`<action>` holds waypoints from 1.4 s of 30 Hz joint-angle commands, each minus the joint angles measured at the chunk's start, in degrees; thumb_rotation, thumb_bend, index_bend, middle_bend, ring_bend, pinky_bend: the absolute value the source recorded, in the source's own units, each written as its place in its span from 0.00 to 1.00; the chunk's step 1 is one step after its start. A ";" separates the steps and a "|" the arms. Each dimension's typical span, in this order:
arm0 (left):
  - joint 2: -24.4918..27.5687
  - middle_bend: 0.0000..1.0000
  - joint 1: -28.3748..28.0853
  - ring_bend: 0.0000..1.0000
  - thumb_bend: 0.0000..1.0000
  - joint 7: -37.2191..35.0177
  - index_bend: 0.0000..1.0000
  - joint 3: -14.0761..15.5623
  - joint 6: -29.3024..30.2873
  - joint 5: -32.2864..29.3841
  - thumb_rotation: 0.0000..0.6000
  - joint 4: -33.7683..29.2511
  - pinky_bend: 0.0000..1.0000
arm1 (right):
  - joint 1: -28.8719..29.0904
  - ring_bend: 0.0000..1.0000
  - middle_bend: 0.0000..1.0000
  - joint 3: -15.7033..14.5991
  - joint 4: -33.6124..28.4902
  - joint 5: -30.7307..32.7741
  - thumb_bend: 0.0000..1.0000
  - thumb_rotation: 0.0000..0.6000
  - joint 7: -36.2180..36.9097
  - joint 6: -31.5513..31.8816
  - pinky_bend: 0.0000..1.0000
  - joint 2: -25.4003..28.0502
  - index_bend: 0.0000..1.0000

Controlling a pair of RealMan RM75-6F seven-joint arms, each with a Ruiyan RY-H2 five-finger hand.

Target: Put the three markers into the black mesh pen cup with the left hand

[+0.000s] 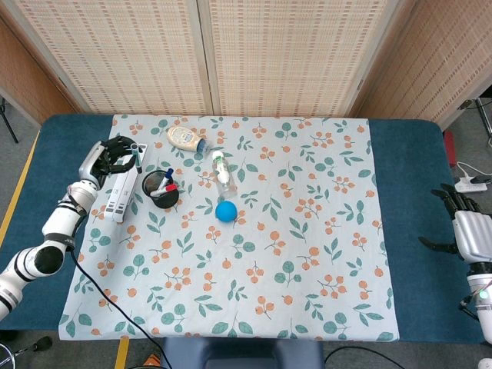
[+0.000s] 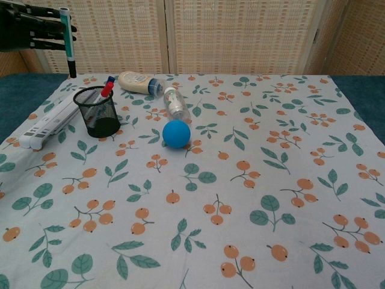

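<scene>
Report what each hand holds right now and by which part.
The left hand grips a green marker by its upper end, the tip hanging down above and to the left of the black mesh pen cup. The right hand holds nothing.

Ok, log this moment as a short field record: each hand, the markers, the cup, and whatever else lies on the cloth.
left hand: raised left of and above the cup, holds a green marker nearly upright, tip down
right hand: off the cloth at the table's right edge, holds nothing
black mesh pen cup: upright, with a red marker and a blue marker inside
other things: blue ball, clear bottle and mayonnaise bottle lying down, white strip
</scene>
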 commanded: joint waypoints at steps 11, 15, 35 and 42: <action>-5.08 0.59 -2.70 0.22 0.42 -10.22 0.57 1.89 -0.80 8.00 1.00 5.35 0.19 | 0.06 0.12 0.06 0.11 0.20 0.21 0.02 1.00 -0.07 -0.22 0.17 -0.14 0.17; -5.15 0.59 -3.08 0.22 0.42 -12.02 0.57 3.57 0.06 9.19 1.00 5.23 0.19 | 0.01 0.12 0.06 0.08 0.17 -0.03 0.02 1.00 0.18 -0.12 0.17 -0.03 0.17; -4.48 0.43 -5.94 0.16 0.42 -20.49 0.43 12.26 6.89 15.47 1.00 8.05 0.17 | 0.12 0.12 0.06 -0.04 -0.02 -0.40 0.02 1.00 0.06 -0.26 0.17 -0.05 0.17; -1.60 0.43 -6.13 0.16 0.42 -20.57 0.43 15.93 13.11 18.43 1.00 4.05 0.17 | 0.13 0.12 0.06 -0.08 -0.10 -0.54 0.03 1.00 0.10 -0.23 0.17 -0.03 0.17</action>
